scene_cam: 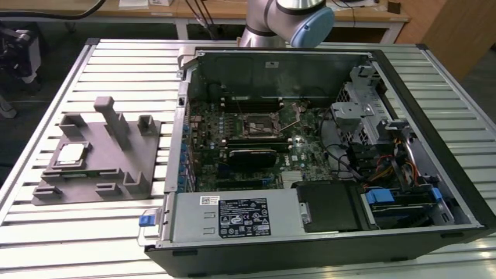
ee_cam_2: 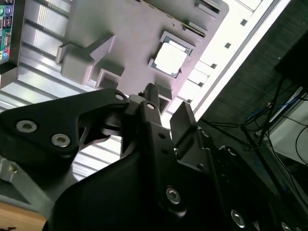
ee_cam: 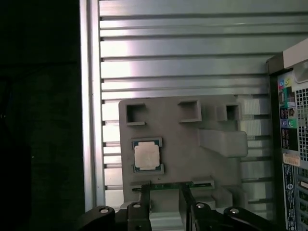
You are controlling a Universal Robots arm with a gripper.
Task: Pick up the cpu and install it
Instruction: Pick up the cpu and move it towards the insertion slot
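Note:
The cpu (scene_cam: 69,154) is a small square chip with a silvery top, lying flat in a recess of the grey fixture (scene_cam: 101,174) at the exterior view's left. Both wrist views show the cpu (ee_cam: 147,155) (ee_cam_2: 169,58) on the fixture (ee_cam: 216,168) (ee_cam_2: 125,33). My gripper (ee_cam: 165,196) (ee_cam_2: 168,107) hangs well above the fixture, open, with nothing between its black fingers (ee_cam: 144,204). It is clear of the cpu and touches nothing.
An open computer case (scene_cam: 465,192) lies on the slatted metal table (scene_cam: 124,64), with the motherboard's metal-framed socket (scene_cam: 259,123) near its middle. The arm's base (scene_cam: 287,20) rises behind the case. Upright posts (scene_cam: 116,122) stand on the fixture. The table edge (ee_cam: 89,120) runs beside the fixture.

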